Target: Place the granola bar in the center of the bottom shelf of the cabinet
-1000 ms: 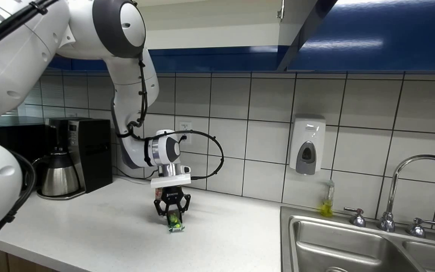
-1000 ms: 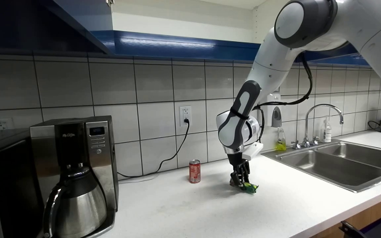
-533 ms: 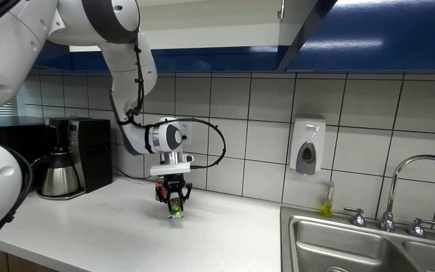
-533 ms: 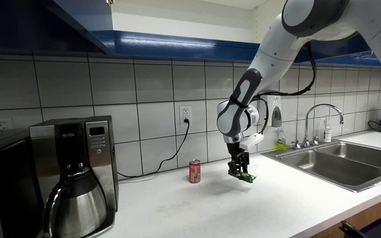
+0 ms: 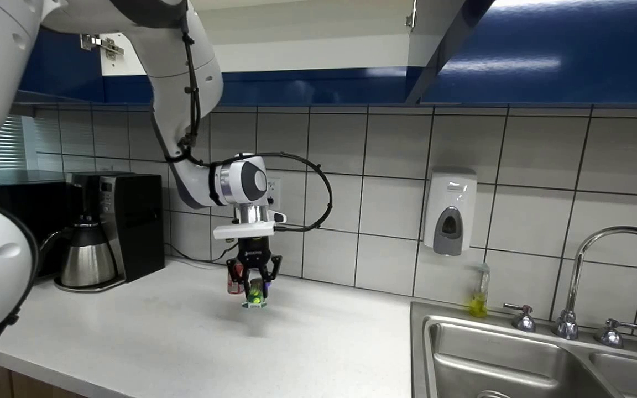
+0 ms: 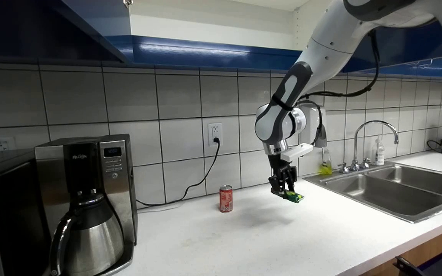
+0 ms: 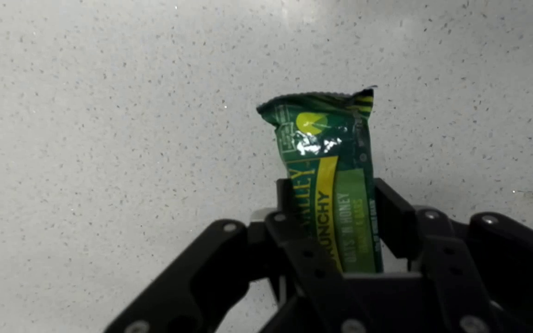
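The granola bar is a green wrapped packet in the wrist view [image 7: 325, 138], lying lengthwise between the fingers. My gripper [image 7: 332, 203] is shut on its sides; the bar's near end is hidden by the gripper. In both exterior views the gripper [image 5: 256, 294] [image 6: 284, 188] points down and holds the bar [image 5: 255, 301] [image 6: 294, 197] above the white counter, with a shadow below. The cabinet [image 5: 318, 85] [image 6: 213, 53] hangs above, open, with a white interior. The top of its bottom shelf is hidden behind the blue lower edge.
A red can [image 6: 226, 199] stands on the counter near the wall, partly behind the gripper [image 5: 234, 281]. A coffee maker [image 6: 115, 191], a sink [image 5: 419, 354] and a wall soap dispenser [image 5: 451, 213] are around. An open blue door [image 5: 551, 55] [image 6: 90, 27] juts out beside the cabinet opening.
The gripper has risen from the counter with the granola bar in it. The bar has gone from resting low at the counter to hanging above it. The upper arm has lifted too.
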Tool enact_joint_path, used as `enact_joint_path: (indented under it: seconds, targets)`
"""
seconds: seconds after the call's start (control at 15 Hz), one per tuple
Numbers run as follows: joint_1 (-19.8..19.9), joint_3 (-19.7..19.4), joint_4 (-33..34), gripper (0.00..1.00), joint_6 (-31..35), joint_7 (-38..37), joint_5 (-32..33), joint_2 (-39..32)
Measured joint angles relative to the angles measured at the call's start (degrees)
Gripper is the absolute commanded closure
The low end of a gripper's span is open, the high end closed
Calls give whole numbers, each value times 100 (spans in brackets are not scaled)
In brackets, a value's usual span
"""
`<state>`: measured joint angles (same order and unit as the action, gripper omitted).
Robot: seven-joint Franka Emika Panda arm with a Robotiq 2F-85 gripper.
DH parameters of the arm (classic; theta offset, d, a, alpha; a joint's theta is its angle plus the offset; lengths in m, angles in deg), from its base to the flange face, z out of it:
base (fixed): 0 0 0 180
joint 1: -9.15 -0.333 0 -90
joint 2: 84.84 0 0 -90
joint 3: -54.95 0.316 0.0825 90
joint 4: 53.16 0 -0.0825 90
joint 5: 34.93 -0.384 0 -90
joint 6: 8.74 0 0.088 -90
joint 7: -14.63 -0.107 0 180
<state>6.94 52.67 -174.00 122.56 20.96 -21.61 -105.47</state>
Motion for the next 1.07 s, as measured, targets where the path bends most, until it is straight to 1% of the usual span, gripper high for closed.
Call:
enact_joint_path:
  seconds: [0.33, 0.8, 1.07]
  targets:
    - [98, -45, -594, 82, -38, -85, -124, 555]
    - [294, -207, -1713, 82, -44, -86, -129, 1547]
    - [344, -233, -2369, 82, -62, -85, -127, 2169]
